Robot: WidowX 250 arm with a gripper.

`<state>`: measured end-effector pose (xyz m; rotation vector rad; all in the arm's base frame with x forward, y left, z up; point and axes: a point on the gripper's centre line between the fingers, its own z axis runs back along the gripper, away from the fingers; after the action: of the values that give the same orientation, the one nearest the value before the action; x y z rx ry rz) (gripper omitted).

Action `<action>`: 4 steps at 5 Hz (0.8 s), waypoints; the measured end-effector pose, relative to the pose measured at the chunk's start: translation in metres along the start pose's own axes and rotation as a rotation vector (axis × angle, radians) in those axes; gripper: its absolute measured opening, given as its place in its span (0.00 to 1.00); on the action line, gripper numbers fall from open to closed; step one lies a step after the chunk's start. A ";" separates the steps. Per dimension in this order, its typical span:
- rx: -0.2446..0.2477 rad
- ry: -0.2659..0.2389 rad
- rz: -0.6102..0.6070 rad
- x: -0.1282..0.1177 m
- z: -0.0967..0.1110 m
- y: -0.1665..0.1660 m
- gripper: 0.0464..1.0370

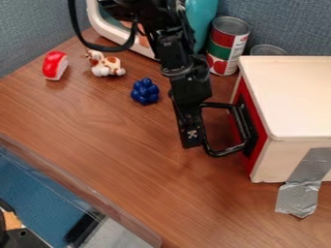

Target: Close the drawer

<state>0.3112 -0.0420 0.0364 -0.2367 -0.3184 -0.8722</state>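
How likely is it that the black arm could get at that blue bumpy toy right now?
Probably yes: the blue toy sits in the open on the wooden table, close beside the arm, and nothing visible stands between them.

On the brown wood-grain surface (103,135), a white boxy drawer unit (294,97) stands right of a blue lumpy toy (144,91), a red-and-green cylindrical metal can (226,46) behind both.
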 end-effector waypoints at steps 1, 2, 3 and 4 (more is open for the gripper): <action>0.023 0.021 0.037 -0.004 0.008 0.004 0.96; 0.137 0.177 0.197 -0.040 0.047 0.019 0.96; 0.286 0.354 0.393 -0.076 0.097 0.021 0.96; 0.380 0.451 0.535 -0.119 0.145 0.021 0.96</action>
<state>0.2307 0.1039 0.1253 0.2246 0.0112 -0.3061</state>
